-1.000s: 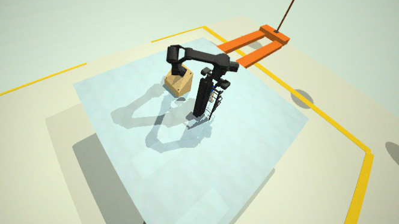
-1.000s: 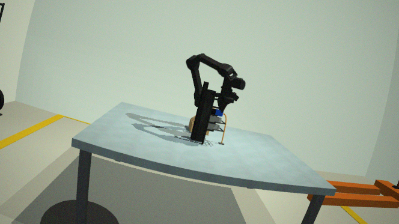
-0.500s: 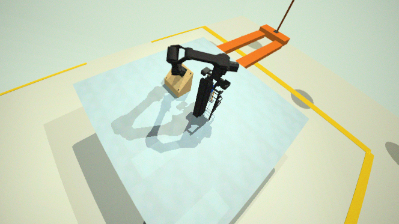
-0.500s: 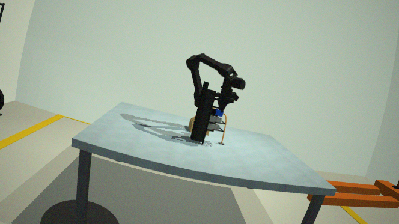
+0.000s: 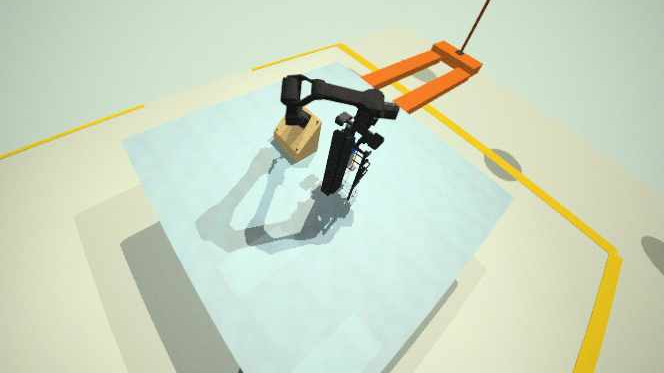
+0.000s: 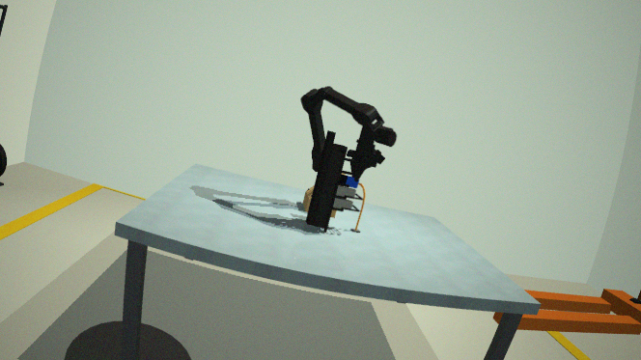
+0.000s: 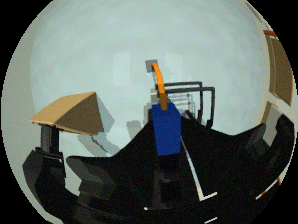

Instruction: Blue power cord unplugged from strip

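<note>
The black power strip (image 5: 334, 162) (image 6: 324, 185) stands upright on the table (image 5: 400, 257) (image 6: 410, 258). The blue plug (image 6: 351, 182) (image 7: 166, 128) sits against the strip's face near its top. An orange cord (image 6: 363, 200) (image 7: 158, 76) curves from the plug down to the table. In the top view only a sliver of the blue plug (image 5: 353, 150) shows. My gripper (image 6: 354, 177) (image 5: 357, 147) (image 7: 166, 123) comes down from above and is open around the blue plug. Its dark fingers flank the plug in the wrist view.
Two grey plugs (image 6: 344, 198) sit in the strip below the blue one. The arm's wooden base block (image 5: 300, 139) (image 7: 69, 112) stands behind the strip. An orange pallet frame (image 5: 425, 77) (image 6: 570, 316) lies on the floor beyond the table.
</note>
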{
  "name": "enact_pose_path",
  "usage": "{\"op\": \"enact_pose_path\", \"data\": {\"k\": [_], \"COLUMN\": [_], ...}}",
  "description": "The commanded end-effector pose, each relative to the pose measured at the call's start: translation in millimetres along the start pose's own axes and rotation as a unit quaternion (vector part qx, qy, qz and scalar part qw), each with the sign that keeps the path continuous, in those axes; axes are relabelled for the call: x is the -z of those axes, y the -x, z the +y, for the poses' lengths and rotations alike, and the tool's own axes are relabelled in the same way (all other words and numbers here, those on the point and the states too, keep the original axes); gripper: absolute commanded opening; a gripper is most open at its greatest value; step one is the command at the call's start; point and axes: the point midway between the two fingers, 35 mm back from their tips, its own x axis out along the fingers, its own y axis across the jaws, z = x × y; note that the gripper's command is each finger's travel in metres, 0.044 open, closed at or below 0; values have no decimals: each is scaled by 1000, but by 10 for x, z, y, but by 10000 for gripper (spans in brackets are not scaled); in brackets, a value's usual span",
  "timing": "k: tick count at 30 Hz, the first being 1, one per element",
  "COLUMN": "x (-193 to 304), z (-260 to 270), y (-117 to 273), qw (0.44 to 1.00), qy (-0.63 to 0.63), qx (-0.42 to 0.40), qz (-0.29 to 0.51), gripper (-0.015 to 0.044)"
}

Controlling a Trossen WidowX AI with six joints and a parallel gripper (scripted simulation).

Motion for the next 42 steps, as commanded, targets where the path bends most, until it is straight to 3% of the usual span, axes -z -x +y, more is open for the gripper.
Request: {"op": "enact_pose_path", "data": {"k": [1,18,31,35,42], "x": [-250,-520,-387,-600,-982], "z": [-4,16,-15,-27,-9], "y": [65,121,54,117,209], "qw": [1000,1000,1000,1000,1000], "qy": [2,3,3,3,3], "qx": [5,5,5,5,6], "qz": [-24,-24,-22,-24,-25], "gripper": [0,0,341,440,440]}}
